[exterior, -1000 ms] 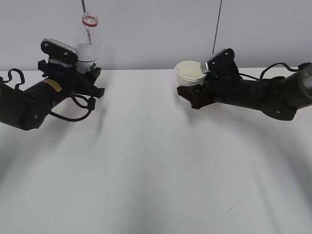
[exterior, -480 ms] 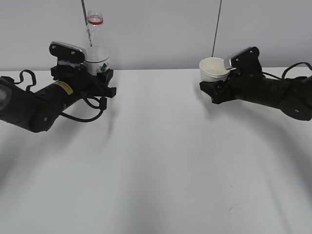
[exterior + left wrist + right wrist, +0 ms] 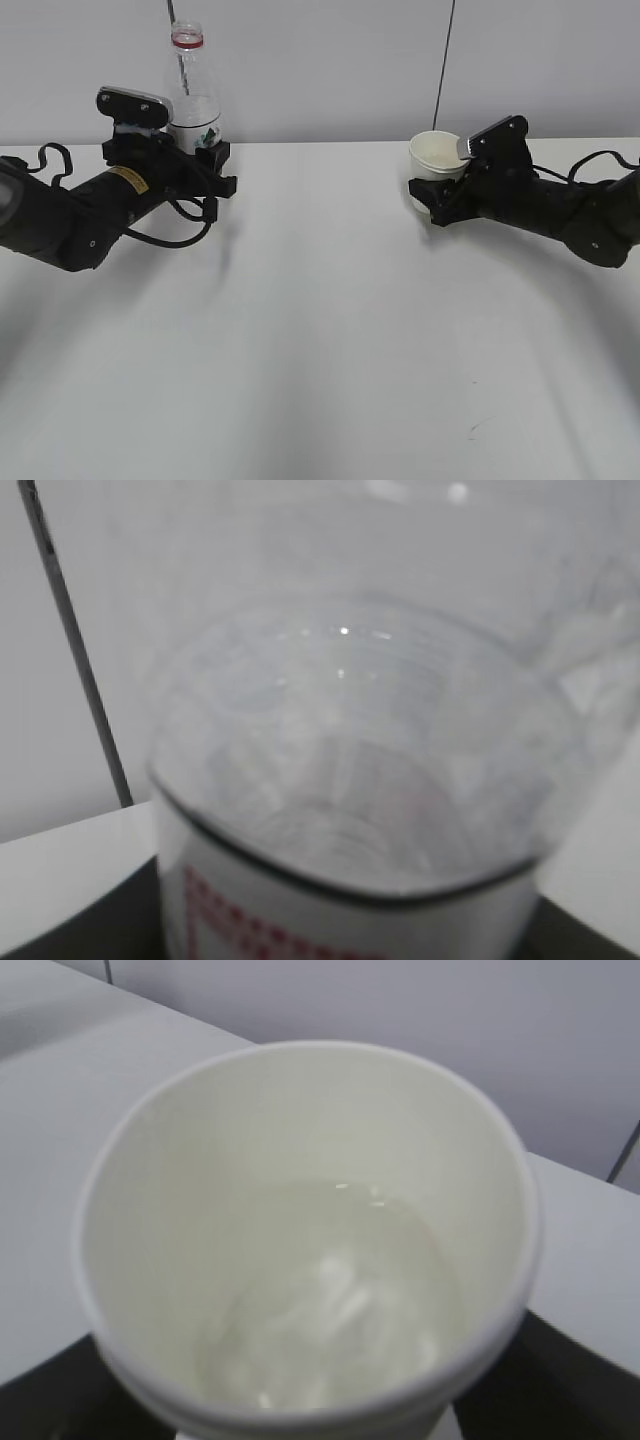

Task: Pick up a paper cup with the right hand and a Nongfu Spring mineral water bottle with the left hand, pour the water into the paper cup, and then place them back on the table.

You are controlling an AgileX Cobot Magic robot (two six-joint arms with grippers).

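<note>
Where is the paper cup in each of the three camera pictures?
Exterior view: the paper cup is right of center at the far side of the table, in the right claw.
Left wrist view: not in it; the bottle fills the frame.
Right wrist view: the cup fills the frame, water inside.
Shared landmark: the white table, also at lower left in the left wrist view.

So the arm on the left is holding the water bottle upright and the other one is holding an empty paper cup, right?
Not quite: the paper cup is not empty. The right wrist view shows water pooled in its bottom. The rest stands: the left gripper holds the water bottle upright, and the right gripper holds the cup.
</note>
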